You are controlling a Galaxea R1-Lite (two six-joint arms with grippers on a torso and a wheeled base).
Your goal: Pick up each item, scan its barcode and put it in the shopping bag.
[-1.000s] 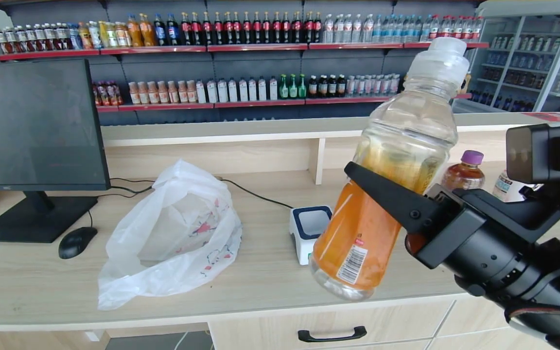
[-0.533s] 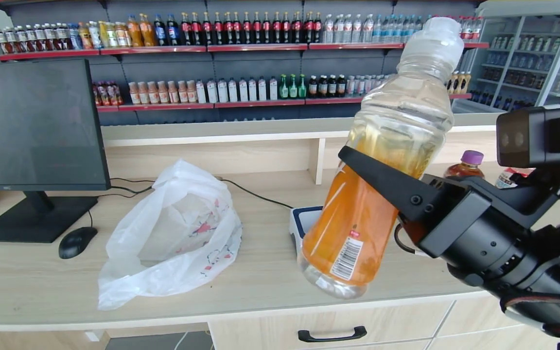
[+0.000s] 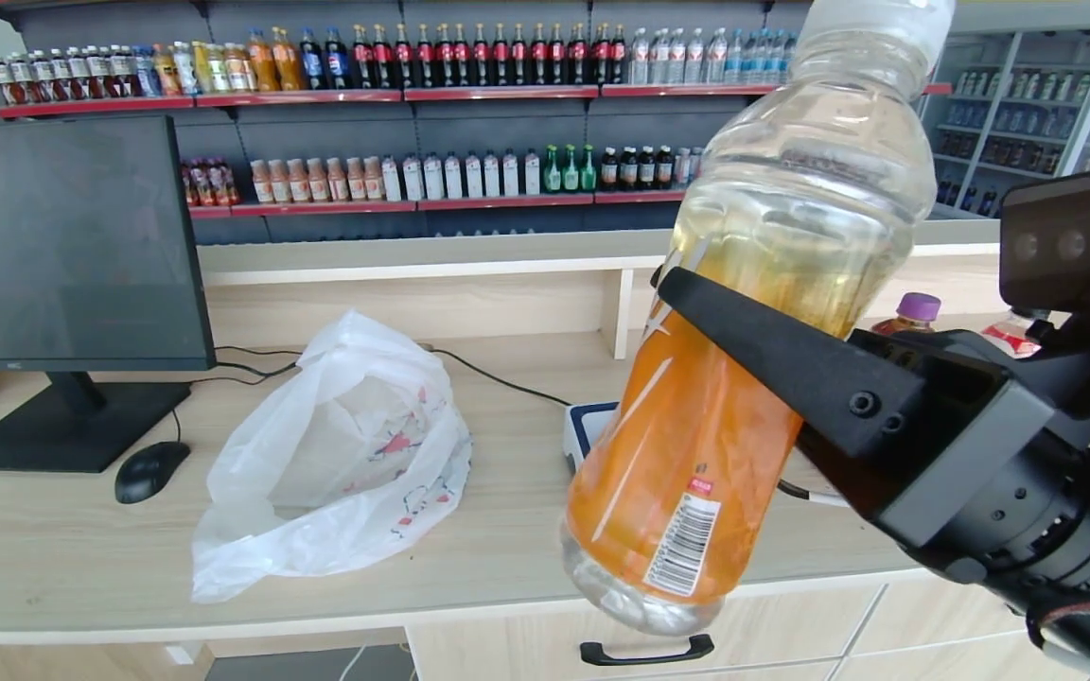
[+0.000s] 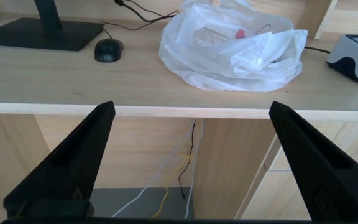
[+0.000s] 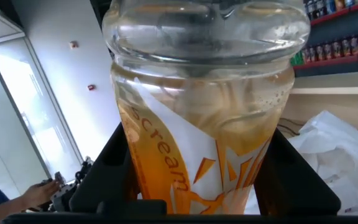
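Observation:
My right gripper [image 3: 744, 331] is shut on an orange drink bottle [image 3: 744, 378], held tilted high above the counter's front edge, its barcode [image 3: 682, 544] on the near lower side. In the right wrist view the bottle [image 5: 207, 124] sits between my fingers [image 5: 120, 168]. The white barcode scanner [image 3: 588, 430] stands on the counter, mostly hidden behind the bottle. A white plastic shopping bag [image 3: 346, 454] lies open to the scanner's left, and shows on the counter as the bag [image 4: 235, 46] in the left wrist view. My left gripper [image 4: 191, 149] is open just above the counter's height, holding nothing.
A monitor [image 3: 67, 246] and a mouse [image 3: 149, 470] sit at the counter's left. A purple-capped bottle [image 3: 909, 317] and another item [image 3: 1013, 331] stand at the right behind my arm. Shelves of drinks line the back wall. A drawer handle [image 3: 644, 653] is below the counter.
My right gripper has lifted the orange bottle up and toward the camera, shifting it slightly left; it now covers more of the scanner. The bag and left arm are unchanged.

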